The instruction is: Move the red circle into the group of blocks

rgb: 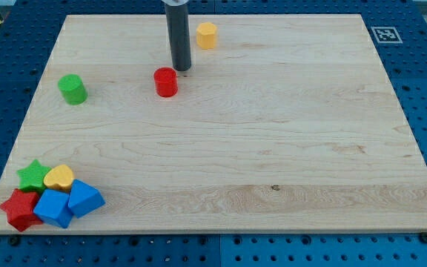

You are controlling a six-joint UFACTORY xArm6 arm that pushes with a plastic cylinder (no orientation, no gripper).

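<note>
Blue pegboard surrounds the wooden bench (pixel 273 148). At the view's bottom left sits the group: red star (pixel 19 210), green star (pixel 32 176), yellow heart (pixel 59 177) and two blue blocks (pixel 53 208) (pixel 85 198), all touching. Higher up, a green cylinder (pixel 72 88) stands alone. The red circle (pixel 166 81) lies near the top centre, well apart from the group. My tip (pixel 181 70) rests just beside its upper right; no claw exists here, so open or closed does not apply. A yellow block (pixel 207 35) sits further right. Risk: a long diagonal push off-centre could let the circle slip sideways off the tip, or drift into the green cylinder.
</note>
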